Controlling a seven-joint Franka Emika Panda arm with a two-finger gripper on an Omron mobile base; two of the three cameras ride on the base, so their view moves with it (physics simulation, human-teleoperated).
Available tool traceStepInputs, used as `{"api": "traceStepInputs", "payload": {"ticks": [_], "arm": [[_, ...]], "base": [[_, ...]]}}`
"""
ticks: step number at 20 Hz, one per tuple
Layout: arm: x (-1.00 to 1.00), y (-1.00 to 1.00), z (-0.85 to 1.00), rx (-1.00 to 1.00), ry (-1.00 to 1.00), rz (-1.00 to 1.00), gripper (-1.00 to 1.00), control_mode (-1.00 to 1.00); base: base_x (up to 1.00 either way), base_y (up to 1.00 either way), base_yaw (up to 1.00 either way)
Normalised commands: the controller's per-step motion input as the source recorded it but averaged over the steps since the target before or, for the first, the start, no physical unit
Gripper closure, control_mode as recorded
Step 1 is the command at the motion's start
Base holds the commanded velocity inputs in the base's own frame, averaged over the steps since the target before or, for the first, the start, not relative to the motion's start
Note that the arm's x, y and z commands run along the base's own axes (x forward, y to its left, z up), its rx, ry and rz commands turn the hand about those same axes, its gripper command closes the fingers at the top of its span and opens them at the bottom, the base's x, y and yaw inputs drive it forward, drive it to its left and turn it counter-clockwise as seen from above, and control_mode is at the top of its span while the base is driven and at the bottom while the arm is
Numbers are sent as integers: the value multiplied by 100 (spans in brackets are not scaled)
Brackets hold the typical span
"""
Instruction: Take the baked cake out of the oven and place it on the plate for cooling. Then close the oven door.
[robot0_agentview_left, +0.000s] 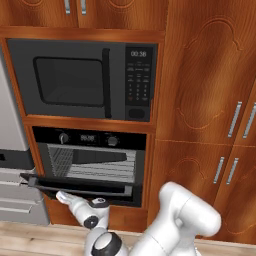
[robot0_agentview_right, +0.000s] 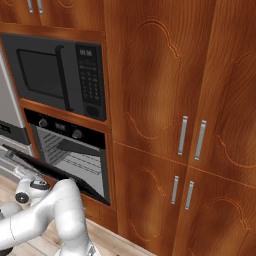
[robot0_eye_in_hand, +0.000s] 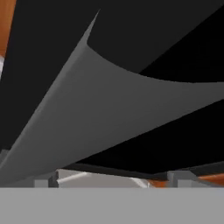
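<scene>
The oven (robot0_agentview_left: 90, 160) is sitting at centre left of the left base view, below the microwave (robot0_agentview_left: 82, 80). The oven door (robot0_agentview_left: 80, 187) is hanging partly open, tilted outward from its lower edge, exposing the wire racks (robot0_agentview_left: 95, 165). The arm is reaching low toward the door from the bottom of the frame. In the hand view, the gripper (robot0_eye_in_hand: 112, 179) is standing wide open and empty, its fingertips (robot0_eye_in_hand: 46, 180) showing at the lower edge, close under a grey surface.
</scene>
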Motion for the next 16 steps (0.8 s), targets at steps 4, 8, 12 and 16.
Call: {"api": "traceStepInputs", "payload": {"ticks": [4,8,12,16], "arm": [[81,-32,13,20,0,0,-100,-100],[72,-28,10,14,0,-3,-100,-100],[71,-26,8,12,0,-5,-100,-100],[70,-24,1,8,0,-9,-100,-100]], "base": [[0,0,0],[0,0,0],[0,0,0],[0,0,0]]}}
